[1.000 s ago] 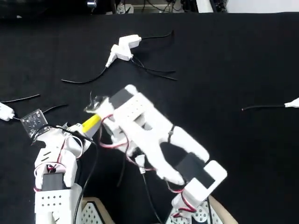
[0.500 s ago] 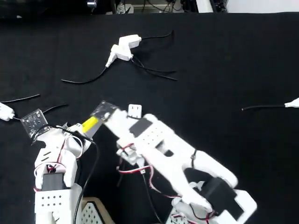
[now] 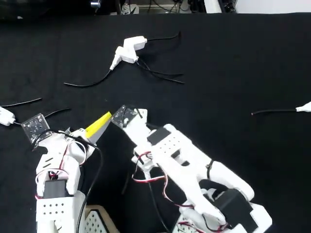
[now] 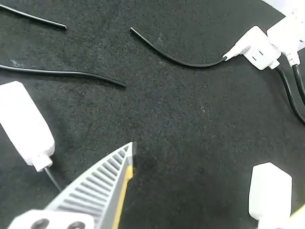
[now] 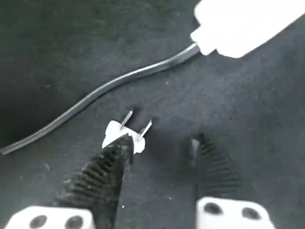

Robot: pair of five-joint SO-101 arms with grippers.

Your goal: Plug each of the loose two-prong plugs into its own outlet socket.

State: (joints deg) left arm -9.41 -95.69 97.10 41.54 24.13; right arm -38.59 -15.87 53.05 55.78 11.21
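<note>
1. The right hand [image 3: 124,116] sits low over the front-left part of the black bench [image 3: 233,73]. Its own wrist view shows it part open, with the two ribbed black fingers [image 5: 107,167] some way apart and nothing between them.
2. A small white two-prong plug [image 5: 125,133] lies on the bench touching the tip of one of those fingers. Its prongs point away from the hand, and it is not gripped.
3. Beyond the plug lies a larger white cord end [image 5: 240,21]. Its black cord [image 5: 95,102] runs across the bench past the plug without touching it.
4. The left hand [image 3: 99,125], marked with a yellow strip, is just beside the right hand. It is wide open.
5. At the far side of the bench, an outlet socket [image 4: 257,47] shows its two slots. It touches a second white connector [image 4: 288,31], and black cords trail from both.
6. A left-edge cord end [image 3: 5,116] lies at the bench's left border. A right-edge cord end [image 3: 305,107] lies at the opposite border, well apart from everything else.
7. The left wrist view has a rounded white piece [image 4: 269,191] near its edge. I cannot tell what it is.
</note>
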